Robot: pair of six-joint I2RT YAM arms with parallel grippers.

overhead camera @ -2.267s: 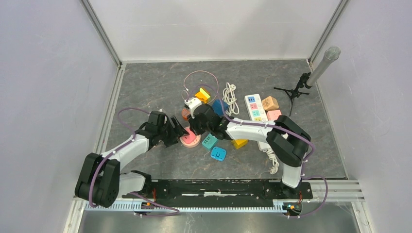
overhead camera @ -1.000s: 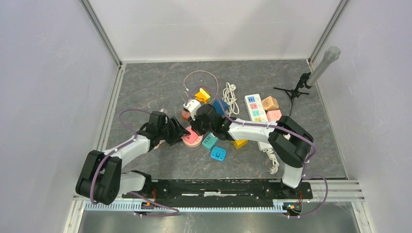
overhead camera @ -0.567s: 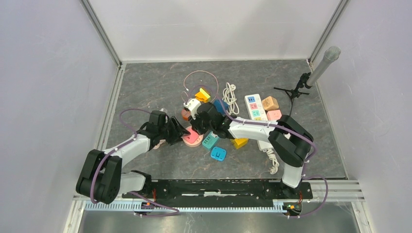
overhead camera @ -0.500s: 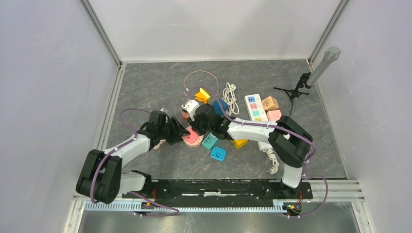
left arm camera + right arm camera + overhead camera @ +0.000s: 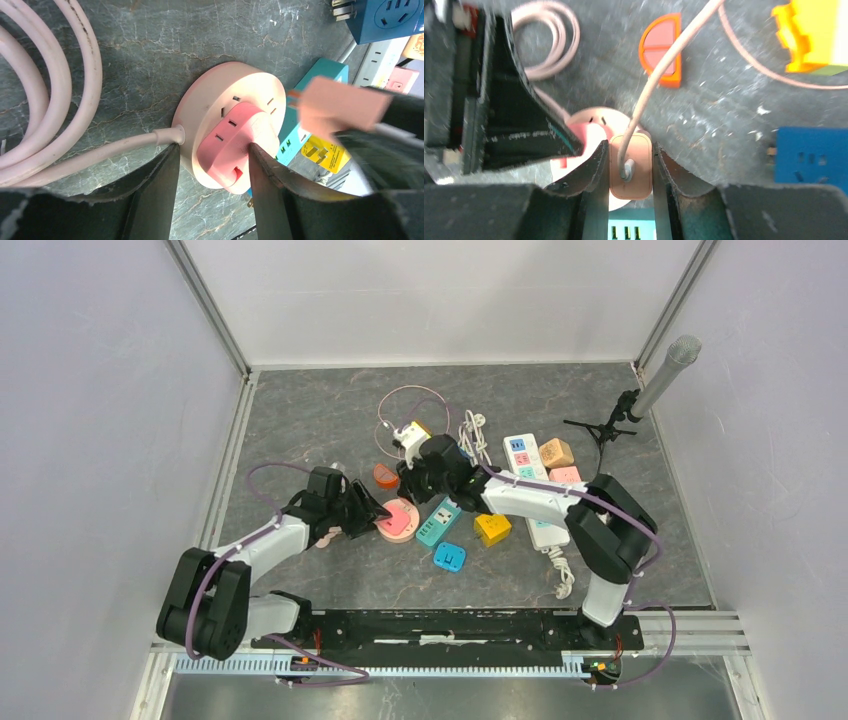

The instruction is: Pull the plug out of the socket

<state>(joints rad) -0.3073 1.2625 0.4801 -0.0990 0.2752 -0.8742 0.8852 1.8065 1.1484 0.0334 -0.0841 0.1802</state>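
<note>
A round pink socket (image 5: 400, 523) lies flat on the grey table, with its pale cable (image 5: 75, 155) running off to the left. My left gripper (image 5: 378, 512) is shut on the socket (image 5: 210, 100), with one finger against each side of it (image 5: 212, 150). My right gripper (image 5: 412, 480) is shut on the salmon plug (image 5: 630, 180) and holds it in the air, clear of the socket (image 5: 589, 125). In the left wrist view the plug (image 5: 340, 102) floats to the right of the socket with a prong showing. Its thin cable (image 5: 659, 65) runs away from it.
A teal strip (image 5: 438, 521), a blue cube (image 5: 449, 557) and a yellow cube (image 5: 493, 528) lie right of the socket. An orange half-round piece (image 5: 386, 476) lies behind it. A white power strip (image 5: 527, 465), a white cable (image 5: 473, 435) and a microphone stand (image 5: 620, 415) are at the back right.
My right gripper has moved up and toward the far side with the plug, which has come out of the socket. My left gripper has stayed on the socket.
</note>
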